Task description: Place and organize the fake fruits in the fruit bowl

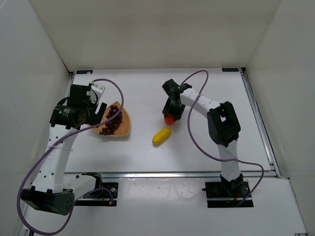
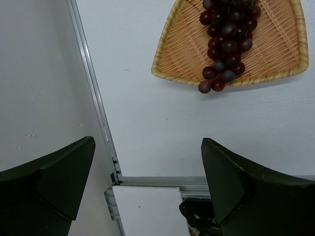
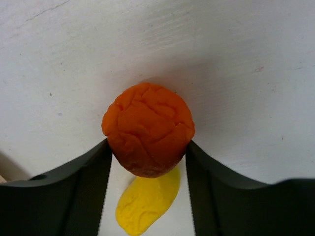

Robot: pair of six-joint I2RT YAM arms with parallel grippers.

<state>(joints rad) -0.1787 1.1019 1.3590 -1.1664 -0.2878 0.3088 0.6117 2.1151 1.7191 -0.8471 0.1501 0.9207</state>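
Orange fruit clamped in right end effector; overhead hides contact.

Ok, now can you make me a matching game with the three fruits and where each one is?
Things:
1. grape bunch
2. orange
3. lemon

Places:
A. lying loose on the table
B. in the wicker basket
C. pinched in the right gripper

Pairs: 1-B, 2-C, 3-A
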